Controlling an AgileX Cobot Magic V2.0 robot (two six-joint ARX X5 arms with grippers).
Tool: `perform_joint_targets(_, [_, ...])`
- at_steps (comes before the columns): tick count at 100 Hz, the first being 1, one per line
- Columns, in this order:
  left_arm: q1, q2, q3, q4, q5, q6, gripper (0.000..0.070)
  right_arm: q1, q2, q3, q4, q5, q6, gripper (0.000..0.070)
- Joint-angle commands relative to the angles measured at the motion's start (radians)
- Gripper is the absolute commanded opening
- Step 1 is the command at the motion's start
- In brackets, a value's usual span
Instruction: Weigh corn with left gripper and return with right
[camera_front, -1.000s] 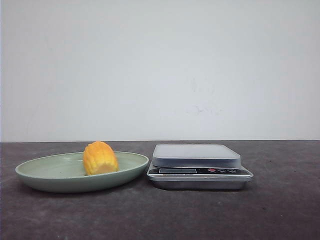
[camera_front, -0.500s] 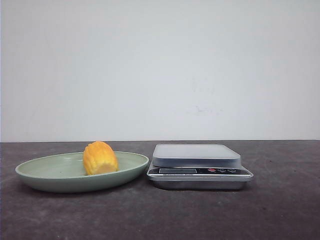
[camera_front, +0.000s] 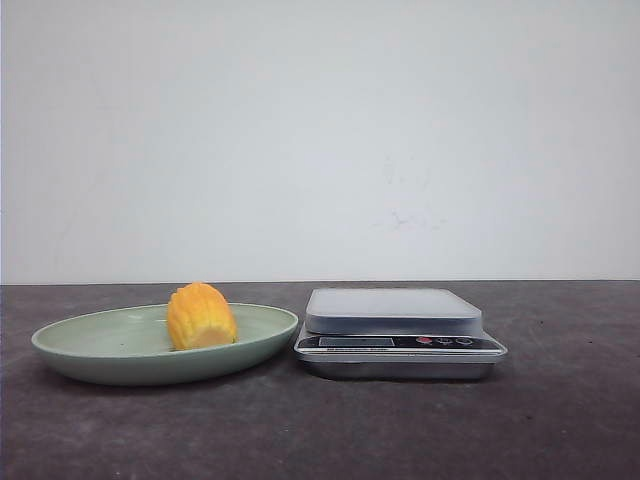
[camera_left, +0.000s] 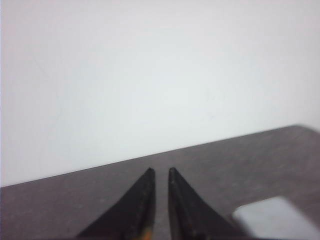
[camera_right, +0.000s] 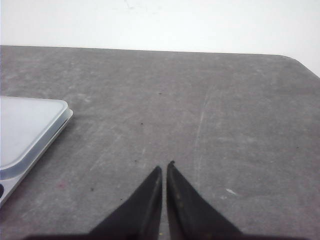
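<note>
Beside the scale (camera_front: 399, 333), corn (camera_front: 200, 316), seemingly plated (camera_front: 90, 348)

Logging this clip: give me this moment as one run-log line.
corn: on green plate, untouched | scale: platform bare | left pincer: shut, holding nothing | right pincer: shut, holding nothing | weighing: not yet begun

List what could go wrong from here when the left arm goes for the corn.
The stubby yellow-orange corn piece is rounded and may roll in the shallow green plate when nudged. The plate almost meets the silver kitchen scale, so a push could jog it. The left gripper has its jaws nearly shut; they must open first.
</note>
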Motion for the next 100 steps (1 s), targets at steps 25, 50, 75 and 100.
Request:
perform_joint_targets(25, [0.211,-0.079,-0.631,0.425,0.157,-0.094,0.0003,0.0,0.001,-0.002,0.008,0.001,-0.001,0.0011])
perform_joint_targets(50, [0.299,-0.211,-0.865,0.584,0.158,-0.119,0.0003,0.0,0.001,-0.002,0.008,0.001,-0.001,0.0011])
perform_joint_targets(75, [0.343,-0.33,-0.946,0.607,0.157,-0.141,0.0003,0.0,0.001,-0.002,0.008,0.001,-0.001,0.0011])
perform_joint_targets(100, [0.362,-0.374,-0.988,0.537,0.155,-0.138,0.0003,0.0,0.001,-0.002,0.008,0.001,-0.001,0.0011])
